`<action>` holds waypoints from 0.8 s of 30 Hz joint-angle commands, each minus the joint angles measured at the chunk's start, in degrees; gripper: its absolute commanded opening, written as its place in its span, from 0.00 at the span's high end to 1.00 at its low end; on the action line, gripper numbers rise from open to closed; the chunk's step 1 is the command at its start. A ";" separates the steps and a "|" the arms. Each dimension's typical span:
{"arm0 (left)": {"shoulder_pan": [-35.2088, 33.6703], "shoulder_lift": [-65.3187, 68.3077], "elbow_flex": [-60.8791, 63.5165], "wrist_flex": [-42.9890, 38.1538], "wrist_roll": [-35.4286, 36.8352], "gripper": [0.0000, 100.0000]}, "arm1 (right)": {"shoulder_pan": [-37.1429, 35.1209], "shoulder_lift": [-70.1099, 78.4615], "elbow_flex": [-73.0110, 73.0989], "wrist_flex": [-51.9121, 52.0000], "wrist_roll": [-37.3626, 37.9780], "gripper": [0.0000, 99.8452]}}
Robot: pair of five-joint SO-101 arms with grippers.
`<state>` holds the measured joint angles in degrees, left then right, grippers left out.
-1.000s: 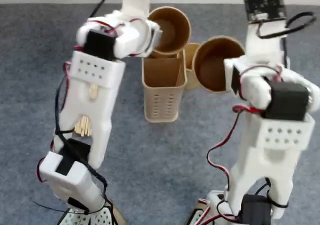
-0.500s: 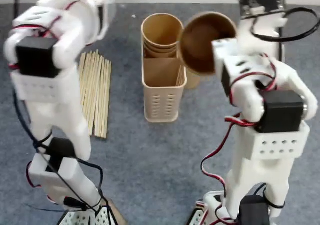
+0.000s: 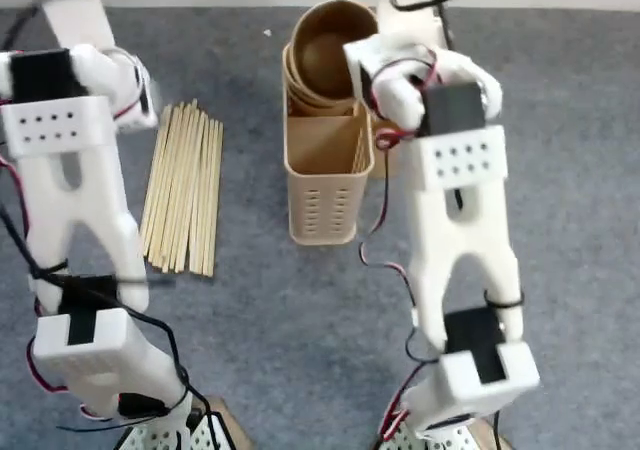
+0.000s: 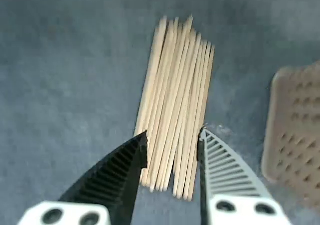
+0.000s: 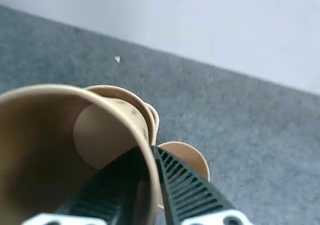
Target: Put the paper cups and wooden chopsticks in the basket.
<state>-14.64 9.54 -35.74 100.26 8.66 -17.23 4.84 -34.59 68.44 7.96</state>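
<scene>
A bundle of wooden chopsticks [image 3: 184, 188] lies on the grey carpet left of the tan basket [image 3: 322, 185]. My left gripper [image 4: 172, 141] hangs part open well above the chopsticks [image 4: 176, 102], one finger to each side. Paper cups [image 3: 300, 85] stand stacked in the basket's rear part. My right gripper [image 5: 151, 157] is shut on the rim of a paper cup [image 5: 60, 150], holding that cup [image 3: 330, 40] tilted over the stack. Another paper cup [image 5: 186, 157] stands on the carpet beside the basket.
The basket's perforated wall [image 4: 295, 130] lies close beside the chopsticks. A pale wall [image 5: 225, 20] borders the carpet at the far edge. Both arm bases stand near the front edge, with open carpet [image 3: 300, 320] between them.
The left arm swung away from the basket to above the chopsticks. The right arm carried its cup leftward, from beside the basket to over the stacked cups.
</scene>
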 commanded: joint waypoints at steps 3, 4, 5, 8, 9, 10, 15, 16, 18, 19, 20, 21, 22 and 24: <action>0.40 -1.01 14.99 -8.88 1.93 0.81 | -0.22 4.53 -7.08 -0.92 -2.37 0.99; 0.84 -1.01 17.54 -10.55 2.81 0.81 | -0.22 5.23 -7.69 -0.92 -2.37 0.99; 1.27 -1.01 20.00 -12.13 3.43 0.81 | -0.22 5.85 -8.22 -0.92 -2.37 0.99; 3.47 -1.01 25.54 -16.35 3.96 0.81 | -0.22 7.43 -8.40 -1.27 -1.76 0.99; 4.53 -1.01 26.95 -17.05 3.96 0.81 | -0.40 7.69 -8.40 -0.84 -0.53 0.98; 5.41 -1.01 28.18 -17.41 3.96 0.81 | -0.40 7.87 -8.04 -0.40 0.79 0.96; 8.22 -1.10 32.48 -17.58 3.96 0.81 | -0.48 7.96 -8.13 2.51 2.20 0.76; 8.31 -1.10 33.01 -17.32 3.96 0.81 | -0.48 7.69 -8.31 3.03 2.37 0.72; 8.48 -1.10 33.98 -17.32 3.78 0.81 | -0.48 6.90 -9.45 3.38 2.29 0.67; 8.48 -1.19 34.33 -17.23 3.69 0.81 | -0.48 6.11 -10.95 3.65 2.20 0.65; 8.31 -1.54 34.42 -17.23 3.60 0.81 | -0.48 5.05 -12.62 3.74 2.20 0.65; 8.13 -2.59 34.59 -17.23 3.60 0.81 | -0.57 4.18 -13.93 4.26 2.20 0.65; 8.04 -4.35 34.95 -17.23 3.52 0.81 | -0.57 3.38 -15.43 5.58 2.20 0.65; 8.04 -10.07 36.79 -17.41 3.43 0.81 | -0.66 1.27 -18.24 7.69 2.20 0.65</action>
<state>-7.16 7.43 0.22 83.30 12.26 -17.32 11.60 -47.52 74.15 9.54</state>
